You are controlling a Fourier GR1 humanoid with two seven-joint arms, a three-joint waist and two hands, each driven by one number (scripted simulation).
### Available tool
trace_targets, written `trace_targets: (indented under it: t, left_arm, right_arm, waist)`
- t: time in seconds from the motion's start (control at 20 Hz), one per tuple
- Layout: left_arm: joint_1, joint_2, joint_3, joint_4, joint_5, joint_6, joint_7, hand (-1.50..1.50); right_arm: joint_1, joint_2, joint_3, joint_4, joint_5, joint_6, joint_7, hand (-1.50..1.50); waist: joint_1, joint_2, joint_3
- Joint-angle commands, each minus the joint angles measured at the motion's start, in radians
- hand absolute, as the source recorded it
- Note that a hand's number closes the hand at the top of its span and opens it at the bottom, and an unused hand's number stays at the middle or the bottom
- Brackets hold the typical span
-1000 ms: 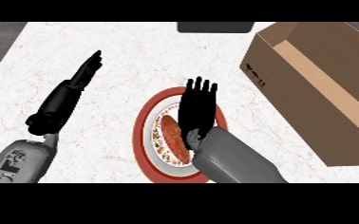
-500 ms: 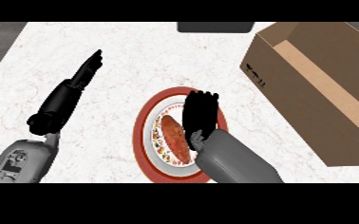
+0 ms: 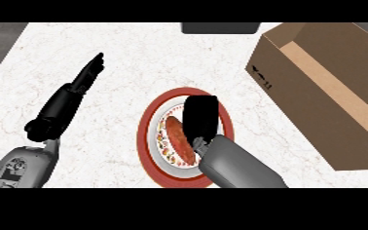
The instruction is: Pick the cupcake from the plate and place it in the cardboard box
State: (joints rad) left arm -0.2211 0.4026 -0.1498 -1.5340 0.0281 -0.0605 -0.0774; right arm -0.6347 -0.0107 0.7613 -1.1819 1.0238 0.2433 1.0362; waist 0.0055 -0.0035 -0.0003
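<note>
The red-rimmed plate [image 3: 147, 126] lies on the counter at centre. On it sits a reddish-brown piece of food, its right side hidden by my right hand [image 3: 201, 119]. That hand is over the plate with its fingers curled down, closing on the cupcake hidden under it, to the right of that food. The open cardboard box [image 3: 316, 85] stands at the right, its opening facing up. At the left my left hand [image 3: 72, 95] rests open on the counter, fingers straight and pointing away.
A dark object [image 3: 219, 28] sits at the counter's far edge. White marble counter [image 3: 144, 63] lies between the plate and the box's left wall.
My right hand's fingers, straight a second ago, have curled down over the cupcake on the plate. The left hand has not moved.
</note>
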Motion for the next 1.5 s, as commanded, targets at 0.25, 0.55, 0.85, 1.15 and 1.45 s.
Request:
trace_targets:
  t: [0.25,0.55,0.85,1.15,1.45]
  left_arm:
    - [-0.01,-0.015,0.01,-0.016,0.002,-0.028,-0.007,0.0]
    - [-0.021,-0.006,0.035,0.026,-0.011,-0.053,-0.004,0.0]
    - [0.007,-0.044,0.035,-0.034,-0.039,-0.019,0.025,0.0]
    - [0.025,-0.054,0.025,-0.016,-0.062,-0.008,0.009,0.0]
    - [0.022,-0.046,0.046,-0.019,-0.052,-0.035,-0.001,0.0]
  right_arm:
    - [-0.095,-0.042,-0.192,0.083,-0.194,-0.155,-0.481,1.5]
    - [-0.215,-0.055,-0.25,0.162,-0.124,-0.265,-0.637,1.5]
    - [-0.266,-0.07,-0.268,-0.057,-0.051,-0.158,-0.518,1.5]
    - [-0.294,-0.11,-0.45,-0.169,-0.021,-0.233,-0.307,1.5]
    - [-0.253,-0.22,-0.584,-0.246,0.006,-0.236,-0.23,1.5]
  waist:
    - [0.024,0.015,0.002]
    - [0.005,0.008,0.0]
    - [-0.004,0.001,0.0]
    - [-0.014,-0.002,0.001]
    - [-0.018,0.0,0.0]
